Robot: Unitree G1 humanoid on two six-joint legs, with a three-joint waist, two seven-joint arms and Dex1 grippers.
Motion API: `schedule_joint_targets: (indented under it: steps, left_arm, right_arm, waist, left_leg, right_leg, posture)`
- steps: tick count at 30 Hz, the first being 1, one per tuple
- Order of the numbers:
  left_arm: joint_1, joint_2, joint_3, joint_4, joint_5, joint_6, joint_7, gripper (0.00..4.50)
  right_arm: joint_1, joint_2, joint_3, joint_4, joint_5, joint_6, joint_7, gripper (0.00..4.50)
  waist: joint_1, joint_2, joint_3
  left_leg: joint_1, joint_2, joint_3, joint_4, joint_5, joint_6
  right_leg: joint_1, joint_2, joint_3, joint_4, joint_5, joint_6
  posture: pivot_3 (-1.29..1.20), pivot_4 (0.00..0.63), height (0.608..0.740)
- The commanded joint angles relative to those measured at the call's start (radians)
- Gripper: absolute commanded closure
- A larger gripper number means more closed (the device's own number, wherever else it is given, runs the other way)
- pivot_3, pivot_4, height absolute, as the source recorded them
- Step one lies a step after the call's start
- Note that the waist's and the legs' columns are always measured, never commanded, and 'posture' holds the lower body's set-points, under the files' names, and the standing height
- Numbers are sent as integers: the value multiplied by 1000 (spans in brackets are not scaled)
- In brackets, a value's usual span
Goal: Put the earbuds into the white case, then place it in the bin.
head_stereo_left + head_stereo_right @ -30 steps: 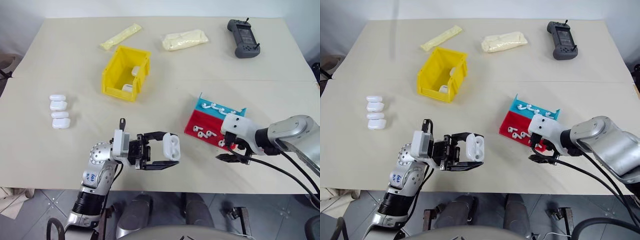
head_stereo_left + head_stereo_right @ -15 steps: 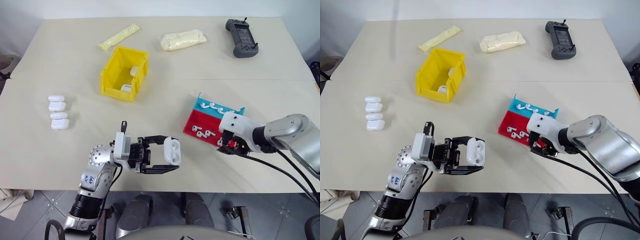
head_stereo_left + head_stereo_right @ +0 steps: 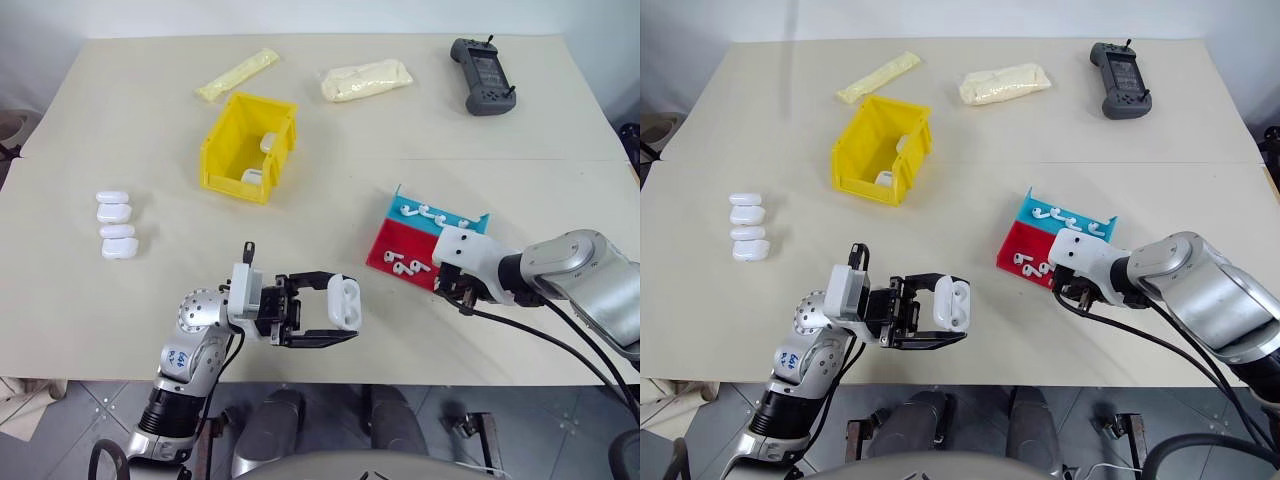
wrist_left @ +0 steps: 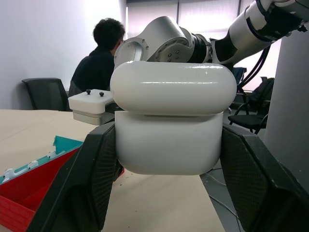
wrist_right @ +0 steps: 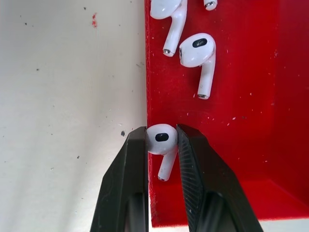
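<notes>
Glossy rounded white case (image 4: 169, 128); stemmed earbud (image 5: 162, 143) pinched.

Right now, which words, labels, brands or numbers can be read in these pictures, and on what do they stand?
Nothing can be read with certainty.
On the left arm, a blue sticker: handwritten marks, too small to read.
On the grey controller: no legible marking.

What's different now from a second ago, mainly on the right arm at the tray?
The right gripper moved in over the red tray's near edge and closed its fingers on an earbud lying there. The left gripper stayed put, shut on the white case. The yellow bin hasn't moved.
</notes>
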Motion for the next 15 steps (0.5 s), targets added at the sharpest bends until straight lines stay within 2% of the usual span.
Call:
schedule_joint_targets:
  steps: [1,5,8,13,15]
  left_arm:
    - [-8,4,5,-37,-25,-6,2,1694]
    - [-19,13,17,-15,-28,-9,-13,1694]
    - [-47,22,25,19,-35,-11,-43,1694]
    - [-97,11,28,106,-25,-35,-85,1694]
    - [-128,-11,25,157,-14,-51,-88,1694]
  right_arm:
    - [-2,6,-2,-9,-19,-12,5,4024]
    - [-2,8,-41,-11,-3,-22,20,4024]
    - [41,-1,-172,-8,71,-58,69,4024]
    - [245,96,-472,-12,148,-344,118,4024]
    - [335,184,-563,-21,173,-478,130,4024]
  waist:
    - [0,0,0]
    - [0,0,0]
    - [1,0,0]
    - [4,0,0]
    - [5,-1,1]
  left_leg:
    - [0,0,0,0,0,0]
    - [0,0,0,0,0,0]
    - [0,0,0,0,0,0]
    - [0,0,-1,-1,0,1]
    - [0,0,-1,-1,-1,2]
  right_leg:
    - [0,0,0,0,0,0]
    - [0,0,0,0,0,0]
    - [0,0,0,0,0,0]
    - [2,0,-2,-3,0,0]
    - [2,0,-2,-3,0,1]
  posture:
    - [0,150,740]
    - [0,150,740]
    - [0,150,740]
    - [0,150,740]
    - [0,150,740]
